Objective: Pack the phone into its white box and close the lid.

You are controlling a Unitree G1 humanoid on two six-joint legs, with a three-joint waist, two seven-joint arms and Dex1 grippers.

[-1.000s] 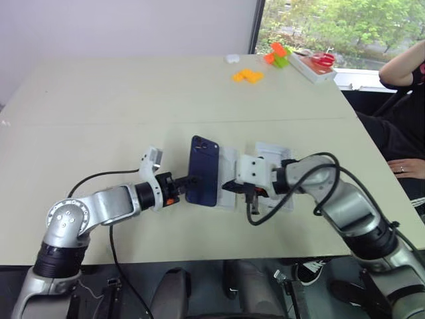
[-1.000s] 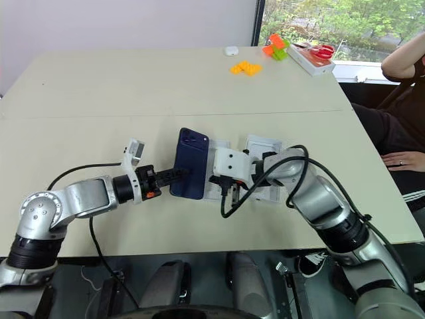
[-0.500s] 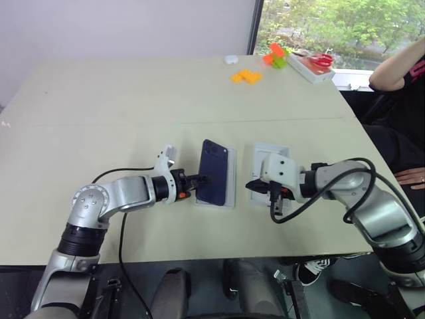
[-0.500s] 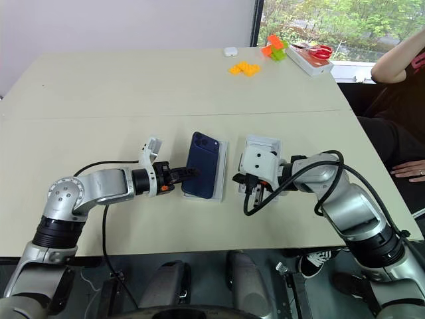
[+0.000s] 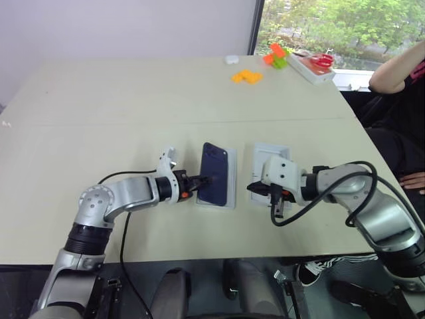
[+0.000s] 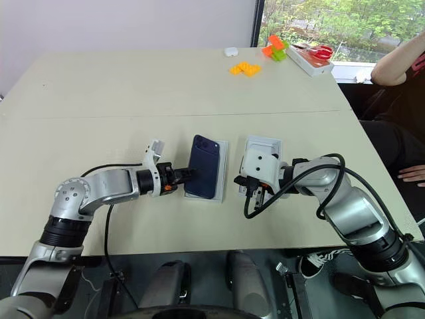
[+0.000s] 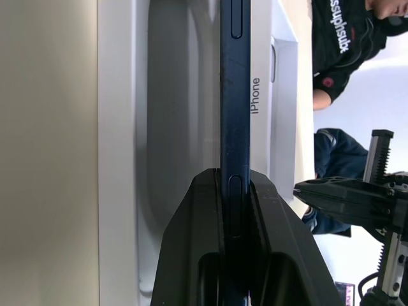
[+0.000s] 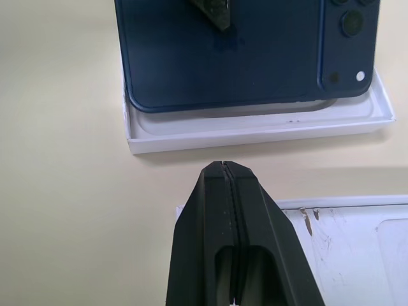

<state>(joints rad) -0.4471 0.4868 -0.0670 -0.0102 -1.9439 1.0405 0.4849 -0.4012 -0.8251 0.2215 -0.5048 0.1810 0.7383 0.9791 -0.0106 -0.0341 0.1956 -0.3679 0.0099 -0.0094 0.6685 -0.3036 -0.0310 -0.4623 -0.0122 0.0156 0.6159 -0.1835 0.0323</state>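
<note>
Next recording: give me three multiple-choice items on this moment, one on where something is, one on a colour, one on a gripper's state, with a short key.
1. Where is the phone?
A. over the white box
B. flat on bare table
C. beside the orange blocks

2. What colour is the phone's back?
A. red
B. dark navy blue
C. white

3. How is the right gripper?
A. shut on the phone
B. wide open
C. shut, empty

Key: 1 A, the left gripper holds it by its edge above the tray. 2 B, the right wrist view shows a navy back. 3 C, its fingers meet with nothing between.
</note>
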